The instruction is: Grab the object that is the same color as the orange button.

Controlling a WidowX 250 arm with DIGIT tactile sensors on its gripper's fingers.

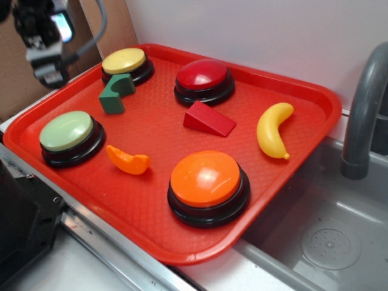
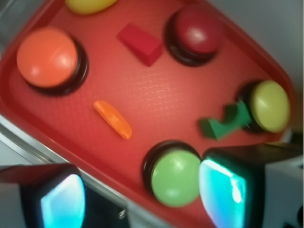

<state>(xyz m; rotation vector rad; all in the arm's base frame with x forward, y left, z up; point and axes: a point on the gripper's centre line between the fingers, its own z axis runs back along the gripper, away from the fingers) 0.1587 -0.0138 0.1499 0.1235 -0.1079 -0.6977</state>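
Observation:
A small glossy orange crescent (image 1: 128,161) (image 2: 113,119), the object, lies on the red tray (image 1: 151,200) between the green button and the orange button. The orange button (image 1: 208,185) (image 2: 47,57) is a large orange dome on a black base near the tray's front edge. My gripper (image 1: 45,57) (image 2: 142,199) hangs high above the tray's back left corner, well away from the crescent. It is open, with nothing between its fingers. In the wrist view the pads (image 2: 221,192) frame the green button.
On the tray also stand a green button (image 1: 68,134) (image 2: 175,176), a yellow-topped button (image 1: 126,63) (image 2: 270,105) and a red button (image 1: 204,79) (image 2: 197,32). A green block (image 1: 115,94), a red wedge (image 1: 208,119) and a yellow banana (image 1: 274,130) lie among them. A grey sink (image 1: 327,242) and faucet (image 1: 364,109) are to the right.

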